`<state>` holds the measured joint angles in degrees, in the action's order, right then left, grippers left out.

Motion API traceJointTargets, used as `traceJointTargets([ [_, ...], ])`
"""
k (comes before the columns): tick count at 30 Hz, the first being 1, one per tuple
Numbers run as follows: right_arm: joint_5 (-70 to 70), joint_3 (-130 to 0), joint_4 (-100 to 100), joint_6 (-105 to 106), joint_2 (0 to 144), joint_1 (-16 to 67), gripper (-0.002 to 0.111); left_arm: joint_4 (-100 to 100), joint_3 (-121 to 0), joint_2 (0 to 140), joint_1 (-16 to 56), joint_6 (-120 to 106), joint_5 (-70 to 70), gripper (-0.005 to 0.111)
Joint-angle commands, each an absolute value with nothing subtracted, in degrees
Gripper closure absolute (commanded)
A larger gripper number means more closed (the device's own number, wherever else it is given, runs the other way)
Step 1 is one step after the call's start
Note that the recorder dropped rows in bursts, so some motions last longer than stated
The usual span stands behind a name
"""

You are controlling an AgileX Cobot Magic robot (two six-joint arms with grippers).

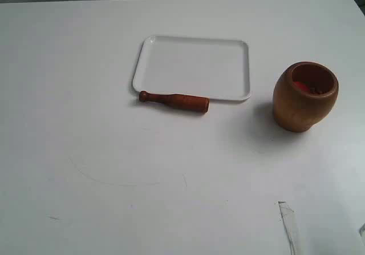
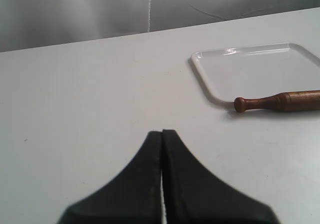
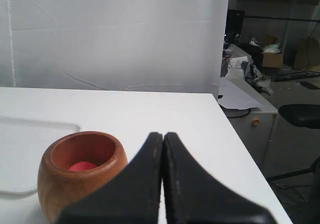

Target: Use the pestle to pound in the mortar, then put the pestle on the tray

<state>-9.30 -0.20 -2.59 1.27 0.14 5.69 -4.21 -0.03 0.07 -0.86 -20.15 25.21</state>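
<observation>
The brown wooden mortar (image 1: 305,96) stands upright on the white table at the right, reddish bits inside; it also shows in the right wrist view (image 3: 82,171). The reddish-brown pestle (image 1: 174,101) lies flat on the table against the near rim of the white tray (image 1: 193,67), knob end pointing left. My left gripper (image 2: 162,132) is shut on nothing, well short of the pestle (image 2: 277,101) and tray (image 2: 255,71). Well short of the mortar, my right gripper (image 3: 163,134) is shut and empty. Neither gripper shows in the exterior view.
The white table (image 1: 114,169) carries faint scuff marks near the front. The table's right edge (image 3: 240,149) drops off to a cluttered room beyond, with a chair and boxes. A white backdrop hangs behind the table.
</observation>
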Motion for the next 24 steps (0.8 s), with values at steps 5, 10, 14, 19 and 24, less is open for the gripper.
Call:
traceJointTargets([
  [5, -9.26, 0.00, -2.87, 1.44, 0.00, 5.24, 0.108, -3.79, 0.00, 0.00, -0.42, -19.68, 25.03, 0.107],
  [10, -9.26, 0.00, -2.87, 1.44, 0.00, 5.24, 0.108, -3.79, 0.00, 0.00, -0.42, -19.68, 25.03, 0.107],
  [14, -8.12, 0.00, -2.15, 1.44, 0.00, 5.24, 0.108, -3.79, 0.00, 0.00, -0.42, -19.68, 25.03, 0.107],
  [19, -1.77, 0.00, 14.98, 1.07, 0.00, 5.24, 0.108, -3.79, 0.00, 0.00, -0.42, -19.68, 25.03, 0.107],
  [24, 0.00, 0.00, 19.86, 0.84, 0.00, 5.24, 0.108, -3.79, 0.00, 0.00, -0.42, -19.68, 25.03, 0.107],
])
